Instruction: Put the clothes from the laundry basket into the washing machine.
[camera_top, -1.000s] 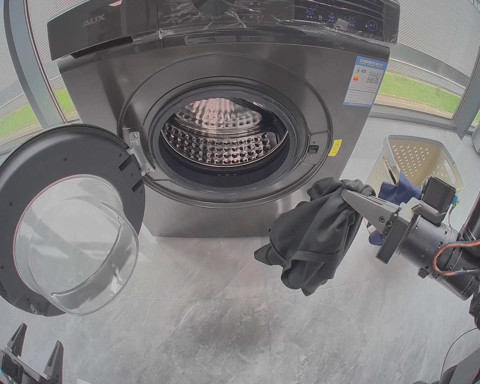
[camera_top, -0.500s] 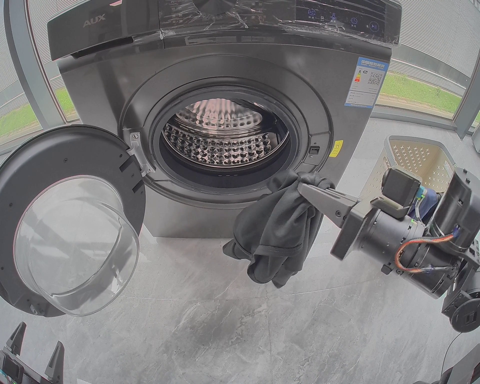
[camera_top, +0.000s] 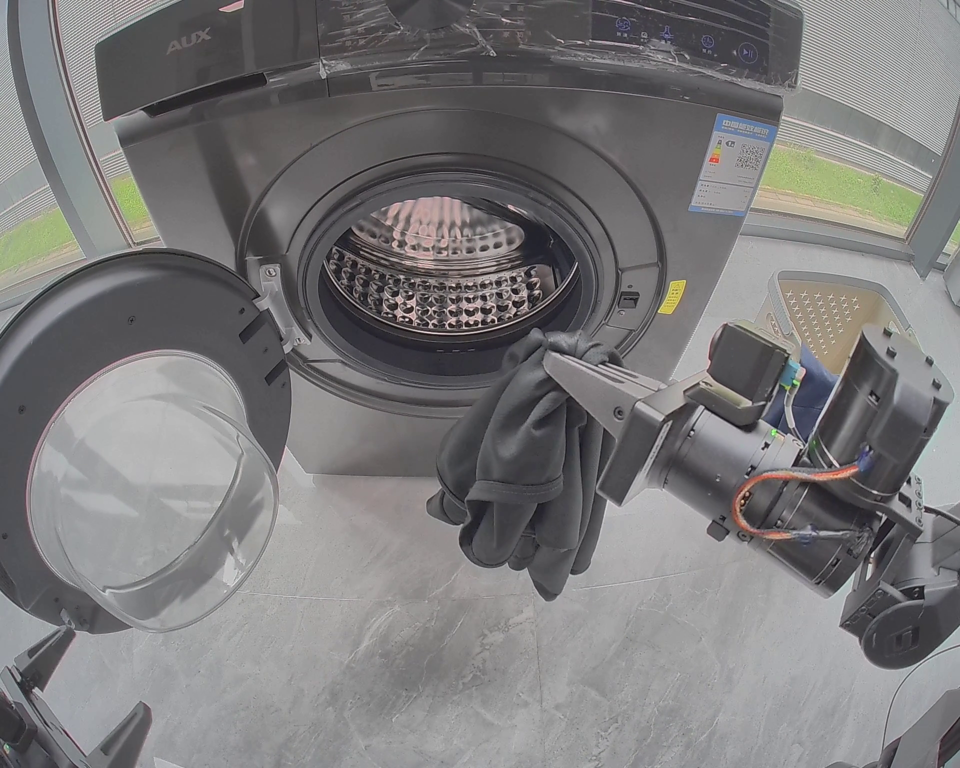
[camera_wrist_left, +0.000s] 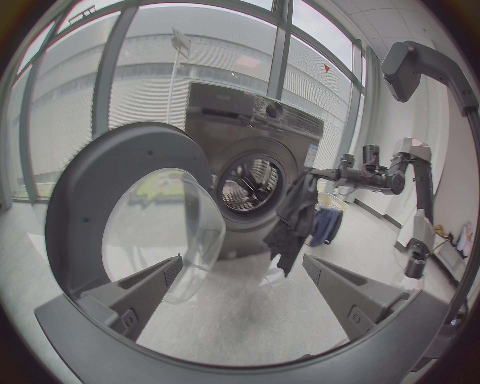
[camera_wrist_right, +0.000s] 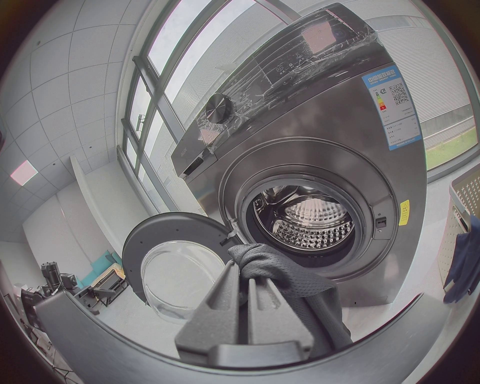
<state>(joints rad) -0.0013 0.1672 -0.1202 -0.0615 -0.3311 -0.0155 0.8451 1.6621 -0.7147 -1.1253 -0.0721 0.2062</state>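
A grey garment is clamped in the right gripper and hung at 5 o'clock of the washer opening. The left gripper is held at 7 o'clock, fingers apart.

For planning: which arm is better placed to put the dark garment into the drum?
Right: the right gripper holds the dark garment before the drum; the left gripper hangs open, empty.

The basket is largely covered by the right arm, and little of the blue cloth in it is seen. The tips of the right gripper are buried in folds of the garment. In the head view the washer at its top, the door at its left rim and the left gripper are cut off.
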